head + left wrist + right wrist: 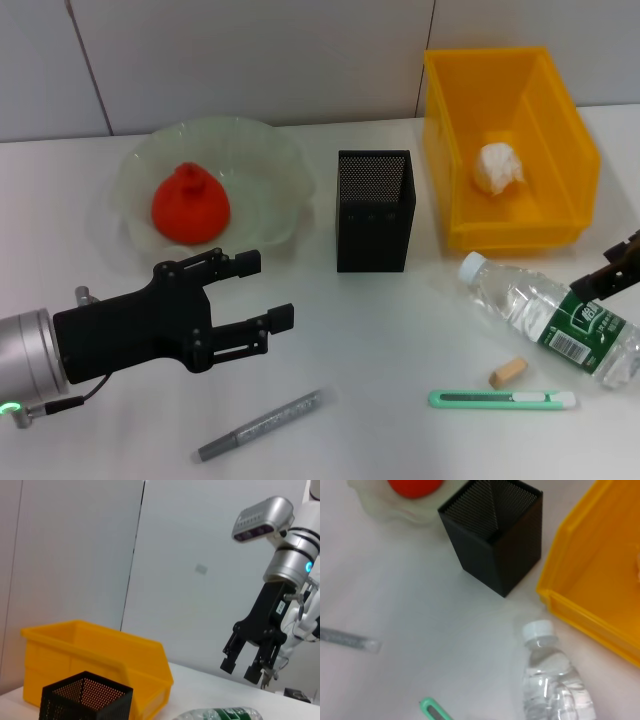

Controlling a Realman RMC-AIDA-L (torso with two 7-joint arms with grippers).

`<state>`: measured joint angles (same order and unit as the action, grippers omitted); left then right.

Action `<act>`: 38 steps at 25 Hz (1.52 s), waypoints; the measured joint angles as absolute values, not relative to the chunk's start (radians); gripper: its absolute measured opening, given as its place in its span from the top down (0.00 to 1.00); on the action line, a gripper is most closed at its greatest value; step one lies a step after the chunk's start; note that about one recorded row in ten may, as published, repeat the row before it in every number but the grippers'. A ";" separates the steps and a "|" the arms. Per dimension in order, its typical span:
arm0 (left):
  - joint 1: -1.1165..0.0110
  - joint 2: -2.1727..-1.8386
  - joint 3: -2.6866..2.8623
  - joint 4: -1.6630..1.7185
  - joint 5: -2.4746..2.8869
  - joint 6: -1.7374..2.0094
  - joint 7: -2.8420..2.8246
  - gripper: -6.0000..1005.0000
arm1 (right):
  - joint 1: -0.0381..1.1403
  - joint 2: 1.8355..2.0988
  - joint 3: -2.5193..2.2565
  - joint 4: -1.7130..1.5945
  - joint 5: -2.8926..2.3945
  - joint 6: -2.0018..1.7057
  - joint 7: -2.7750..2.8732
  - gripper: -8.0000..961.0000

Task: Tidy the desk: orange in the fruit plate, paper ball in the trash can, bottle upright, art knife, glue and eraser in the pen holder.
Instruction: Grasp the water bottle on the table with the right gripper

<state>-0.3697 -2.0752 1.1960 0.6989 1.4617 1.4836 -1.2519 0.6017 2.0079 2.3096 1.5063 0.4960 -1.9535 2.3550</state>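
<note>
The orange [190, 205] lies in the pale green fruit plate [265, 160]. A white paper ball [500, 165] sits inside the yellow trash can [565, 140]. Between them stands the black mesh pen holder [373, 210]. The clear bottle [555, 320] lies on its side at the right, cap toward the holder. Near it are the tan eraser [508, 373] and the green art knife [503, 399]. A grey glue stick [262, 425] lies at the front. My left gripper [266, 290] hovers open below the plate. My right gripper [241, 670] hangs open just above the bottle [552, 680].
The pen holder [495, 545] stands close to the trash can's corner [590, 585]. White tabletop lies between the glue stick [350, 639] and the bottle. A pale wall runs behind the table.
</note>
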 joint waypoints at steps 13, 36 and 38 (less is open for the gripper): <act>-0.365 -2.074 1.198 0.689 1.444 1.485 -1.232 0.21 | 0.589 2.017 2.239 1.485 0.443 -1.843 2.320 0.23; -0.365 -2.074 1.198 0.674 1.446 1.479 -1.222 0.21 | 0.603 2.037 2.149 1.336 0.399 -1.735 2.306 0.22; -0.364 -2.074 1.198 0.672 1.445 1.479 -1.220 0.21 | 0.602 2.037 2.141 1.331 0.393 -1.728 2.305 0.22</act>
